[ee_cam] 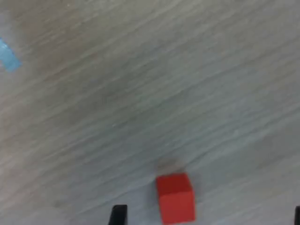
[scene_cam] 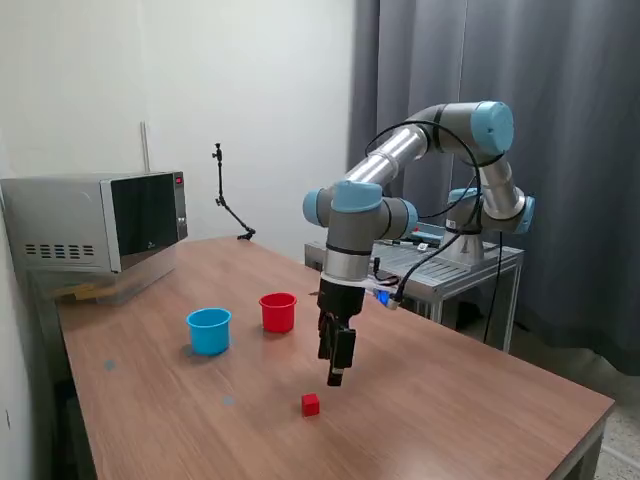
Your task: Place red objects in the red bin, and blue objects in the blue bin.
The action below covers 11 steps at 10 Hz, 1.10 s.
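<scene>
Quick count from my end: one red cube (scene_cam: 311, 404) out on the tabletop (scene_cam: 450, 400), one red bin (scene_cam: 278, 312), one blue bin (scene_cam: 209, 331). That's all I can see of the sorting stuff — no blue cubes show up in either camera, and I can't see down into the bins from this angle.

The two bins stand upright side by side, near each other but not touching, with the blue one toward the exterior view's left. The red cube sits on its own, well apart from both bins, closer to the front edge of the tabletop.

Arm pose: the UR5e reaches out over the tabletop from its mount at the back, elbow up high, wrist pointing straight down. The pincer (scene_cam: 336, 378) hangs just above the wood, close beside the cube and a bit toward the exterior view's right of it — not touching it.

In the wrist view, the cube (ee_cam: 175, 197) lies between the two dark fingertips (ee_cam: 118, 214), nearer one of them, and the gap between the tips is wide, so the pincer is spread and holding nothing. There's also a small light-blue mark (ee_cam: 9, 56) on the wood off to one corner.
</scene>
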{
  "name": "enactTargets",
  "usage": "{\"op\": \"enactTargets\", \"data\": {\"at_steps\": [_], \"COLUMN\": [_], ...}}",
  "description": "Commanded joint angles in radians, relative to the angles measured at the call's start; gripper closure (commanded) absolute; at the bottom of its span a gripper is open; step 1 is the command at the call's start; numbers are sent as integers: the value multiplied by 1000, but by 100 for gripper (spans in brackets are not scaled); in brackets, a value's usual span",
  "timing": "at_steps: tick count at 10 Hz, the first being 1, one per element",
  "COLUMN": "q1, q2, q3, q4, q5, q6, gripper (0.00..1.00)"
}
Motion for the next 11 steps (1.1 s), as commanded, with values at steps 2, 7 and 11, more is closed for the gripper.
{"op": "enactTargets", "data": {"at_steps": [2,7,11], "q1": [-2,-20,-43], "q2": [20,23,24], "q3": [48,44,-5], "q4": [29,31,28], "q5": [95,90,83], "q6": [-214,-306,-306], "gripper": [0,0,0]}}
